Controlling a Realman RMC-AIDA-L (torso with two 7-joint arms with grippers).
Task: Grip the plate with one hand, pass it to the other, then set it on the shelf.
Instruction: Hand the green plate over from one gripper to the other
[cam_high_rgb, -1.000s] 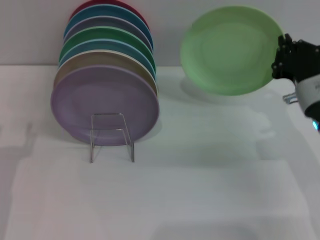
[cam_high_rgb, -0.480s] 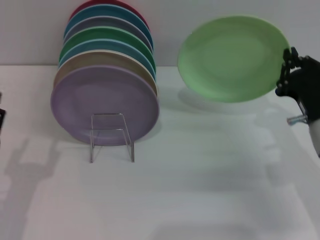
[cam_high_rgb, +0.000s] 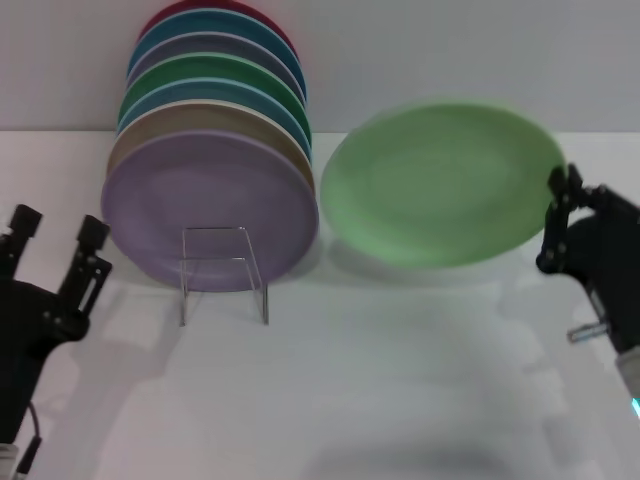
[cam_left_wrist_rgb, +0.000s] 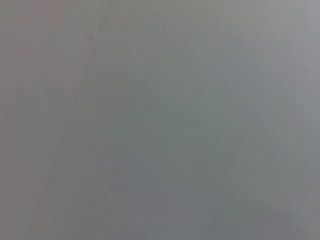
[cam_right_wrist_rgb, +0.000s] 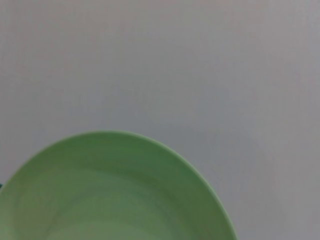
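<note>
Plate gripped and airborne, handover not yet made

The plate (cam_high_rgb: 437, 185) hangs tilted above the table (cam_high_rgb: 380, 380), pinched at its edge by the right gripper (cam_high_rgb: 556, 225), just right of the rack (cam_high_rgb: 223, 272) with its row of plates (cam_high_rgb: 210, 150). The left gripper (cam_high_rgb: 52, 240) moves in wide open. Passing and shelving remain. White table, plain wall.

text: none readable in any view
labels/brands: none on plate (cam_high_rgb: 435, 185), stacked plates (cam_high_rgb: 210, 150) or shelf (cam_high_rgb: 224, 272)
numbers/signs: none on worktop (cam_high_rgb: 380, 380)
</note>
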